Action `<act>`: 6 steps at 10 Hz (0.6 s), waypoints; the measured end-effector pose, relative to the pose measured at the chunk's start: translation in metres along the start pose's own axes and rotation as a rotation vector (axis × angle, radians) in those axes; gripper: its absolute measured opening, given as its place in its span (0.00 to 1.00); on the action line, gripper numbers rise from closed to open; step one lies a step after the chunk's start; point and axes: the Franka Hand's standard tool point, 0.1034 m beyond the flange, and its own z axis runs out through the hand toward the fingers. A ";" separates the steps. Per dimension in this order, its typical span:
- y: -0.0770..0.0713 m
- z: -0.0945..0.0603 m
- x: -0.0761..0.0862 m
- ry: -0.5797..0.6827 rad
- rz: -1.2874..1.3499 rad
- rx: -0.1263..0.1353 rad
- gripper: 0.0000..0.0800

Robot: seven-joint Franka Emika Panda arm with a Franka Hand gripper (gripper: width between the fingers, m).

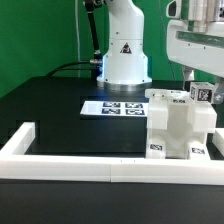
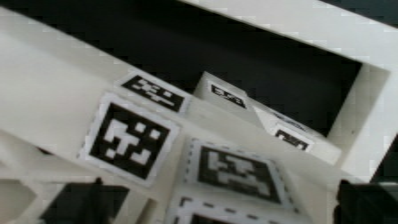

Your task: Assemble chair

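Chair [image 1: 180, 125] sits on the tabletop [image 1: 50, 110] at 4 o'clock in the exterior view, w/ pincer [image 1: 200, 80] just above. It's wide open. Prob. hard, light, slick; we'd grab flat sides.

Mid-range, the exterior view faces the white robot base [image 1: 124, 55] across the black tabletop [image 1: 50, 110]; the tilted wrist view hugs the chunky white tagged plastic chair blocks [image 2: 214, 165] both share.
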 end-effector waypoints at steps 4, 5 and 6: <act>-0.001 0.000 -0.003 0.002 -0.317 -0.001 0.81; -0.001 0.000 -0.003 0.002 -0.411 0.000 0.81; -0.001 0.000 -0.004 0.002 -0.492 0.000 0.81</act>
